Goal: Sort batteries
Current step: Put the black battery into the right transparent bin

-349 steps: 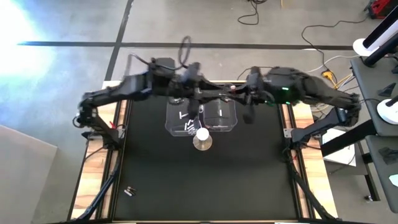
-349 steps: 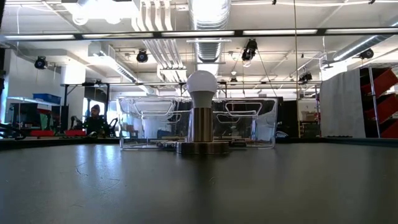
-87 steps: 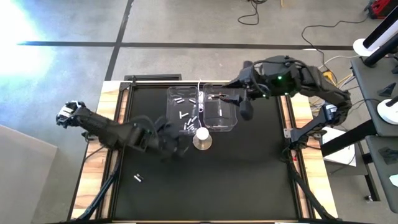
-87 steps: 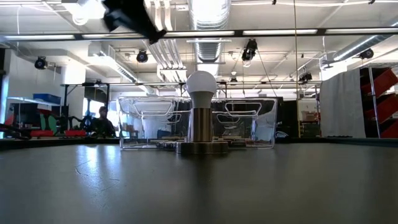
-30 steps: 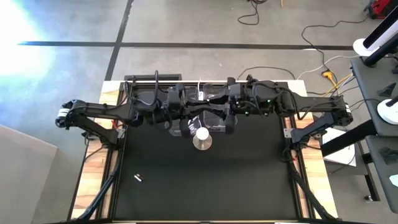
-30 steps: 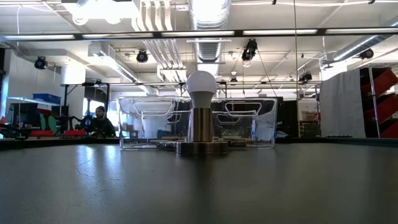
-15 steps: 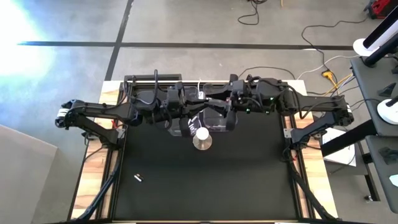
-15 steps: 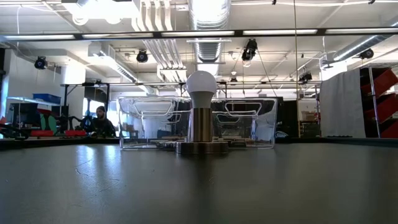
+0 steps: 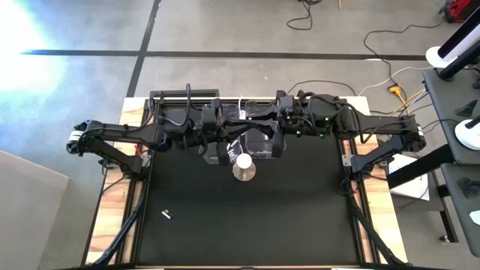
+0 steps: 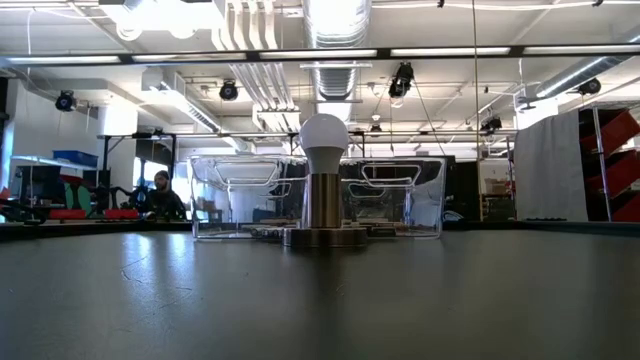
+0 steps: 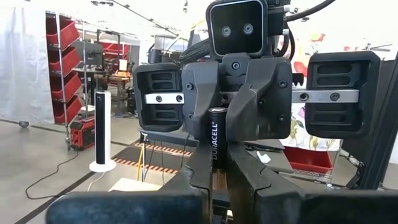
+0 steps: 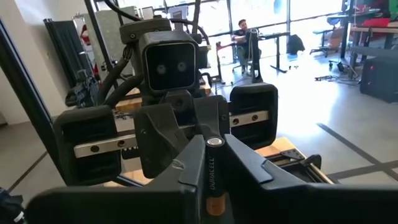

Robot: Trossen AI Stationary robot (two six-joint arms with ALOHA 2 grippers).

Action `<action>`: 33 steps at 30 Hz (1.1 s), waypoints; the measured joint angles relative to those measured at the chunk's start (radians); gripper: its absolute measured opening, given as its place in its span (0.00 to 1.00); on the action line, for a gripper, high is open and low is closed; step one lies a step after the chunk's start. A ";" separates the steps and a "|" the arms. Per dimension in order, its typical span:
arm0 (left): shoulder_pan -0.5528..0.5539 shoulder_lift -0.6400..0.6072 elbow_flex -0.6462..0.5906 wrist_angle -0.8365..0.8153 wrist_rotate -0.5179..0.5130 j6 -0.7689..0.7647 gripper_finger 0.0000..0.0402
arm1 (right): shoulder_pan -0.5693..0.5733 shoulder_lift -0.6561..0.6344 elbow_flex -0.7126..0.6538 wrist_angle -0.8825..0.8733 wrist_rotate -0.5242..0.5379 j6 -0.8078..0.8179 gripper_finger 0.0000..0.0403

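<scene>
Wrist views are showing one battery standing upright between both facing jaws. Left gripper and right gripper are each pinching it, equally near.

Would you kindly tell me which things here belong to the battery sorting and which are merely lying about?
Job: held battery, gripped by left claw and right claw; loose battery on the mat; clear bins.
Lying about: bulb lamp; floor cables; person in the background.

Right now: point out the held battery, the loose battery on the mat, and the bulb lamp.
held battery (image 11: 217, 144): left wrist view, middle of its dark label.
loose battery (image 9: 166, 214): high view, its middle.
bulb lamp (image 10: 324, 135): low view, white globe.
</scene>
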 joint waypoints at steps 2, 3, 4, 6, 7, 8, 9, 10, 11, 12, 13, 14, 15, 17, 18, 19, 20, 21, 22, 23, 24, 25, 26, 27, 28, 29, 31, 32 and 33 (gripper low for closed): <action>0.001 0.000 0.000 0.000 0.000 0.000 0.02 | 0.000 0.000 0.000 -0.002 0.000 -0.003 0.08; 0.003 0.000 0.000 -0.001 0.000 -0.001 0.02 | 0.000 0.000 0.000 -0.006 0.000 -0.007 0.07; 0.005 -0.002 0.000 -0.004 0.000 -0.005 0.03 | 0.000 0.000 0.000 -0.009 0.000 -0.009 0.07; 0.013 -0.017 0.004 -0.042 0.006 -0.005 0.07 | 0.000 0.002 0.000 -0.013 -0.001 -0.009 0.07; 0.016 -0.030 0.011 -0.082 0.007 0.002 0.10 | -0.004 0.003 -0.001 -0.013 -0.001 -0.009 0.07; 0.018 -0.047 0.020 -0.135 -0.001 0.012 0.13 | -0.012 0.004 0.000 -0.022 -0.002 -0.009 0.07; 0.020 -0.069 0.029 -0.193 -0.018 0.022 0.17 | -0.020 0.004 0.011 -0.048 -0.004 -0.009 0.07; 0.021 -0.094 0.042 -0.250 -0.037 0.035 0.20 | -0.032 0.004 0.026 -0.081 -0.004 -0.009 0.07; 0.021 -0.122 0.056 -0.317 -0.058 0.044 0.24 | -0.048 0.005 0.043 -0.115 -0.004 -0.009 0.07; 0.021 -0.151 0.066 -0.390 -0.086 0.052 0.27 | -0.066 0.008 0.060 -0.154 -0.004 -0.009 0.07; 0.021 -0.178 0.075 -0.462 -0.112 0.054 0.31 | -0.086 0.009 0.074 -0.207 -0.004 -0.009 0.07; 0.021 -0.204 0.080 -0.524 -0.135 0.054 0.34 | -0.109 0.013 0.083 -0.263 -0.003 -0.004 0.07; 0.021 -0.230 0.080 -0.584 -0.159 0.054 0.36 | -0.132 0.021 0.087 -0.306 -0.003 0.002 0.07; 0.021 -0.283 0.079 -0.675 -0.218 0.043 0.41 | -0.171 0.040 0.085 -0.380 -0.012 0.022 0.07; 0.020 -0.312 0.078 -0.702 -0.246 0.034 0.43 | -0.195 0.052 0.081 -0.422 -0.025 0.025 0.07; 0.020 -0.343 0.075 -0.734 -0.266 0.023 0.45 | -0.217 0.064 0.079 -0.465 -0.039 0.032 0.07; 0.020 -0.372 0.071 -0.764 -0.283 0.011 0.46 | -0.237 0.079 0.077 -0.495 -0.051 0.042 0.07; 0.021 -0.396 0.065 -0.795 -0.291 0.000 0.47 | -0.260 0.096 0.074 -0.526 -0.070 0.049 0.07; 0.021 -0.418 0.057 -0.823 -0.298 -0.012 0.48 | -0.280 0.116 0.070 -0.559 -0.084 0.054 0.07; 0.021 -0.439 0.046 -0.846 -0.303 -0.025 0.49 | -0.296 0.143 0.068 -0.589 -0.095 0.060 0.07; 0.021 -0.458 0.032 -0.863 -0.304 -0.037 0.49 | -0.310 0.172 0.067 -0.611 -0.109 0.064 0.07; 0.021 -0.476 0.015 -0.873 -0.303 -0.050 0.50 | -0.323 0.204 0.066 -0.629 -0.120 0.063 0.07; 0.021 -0.492 -0.002 -0.880 -0.302 -0.063 0.50 | -0.334 0.235 0.065 -0.647 -0.131 0.056 0.07; 0.021 -0.506 -0.021 -0.880 -0.300 -0.073 0.50 | -0.343 0.266 0.064 -0.660 -0.146 0.046 0.07; 0.021 -0.520 -0.042 -0.882 -0.298 -0.083 0.50 | -0.353 0.294 0.064 -0.664 -0.164 0.033 0.07; 0.021 -0.534 -0.063 -0.884 -0.298 -0.091 0.50 | -0.362 0.320 0.064 -0.666 -0.181 0.014 0.07; 0.021 -0.556 -0.104 -0.883 -0.297 -0.111 0.50 | -0.379 0.371 0.064 -0.679 -0.221 -0.032 0.08; 0.021 -0.566 -0.124 -0.883 -0.296 -0.121 0.50 | -0.389 0.397 0.064 -0.683 -0.245 -0.052 0.08; 0.021 -0.573 -0.141 -0.884 -0.296 -0.133 0.50 | -0.398 0.418 0.064 -0.686 -0.266 -0.069 0.08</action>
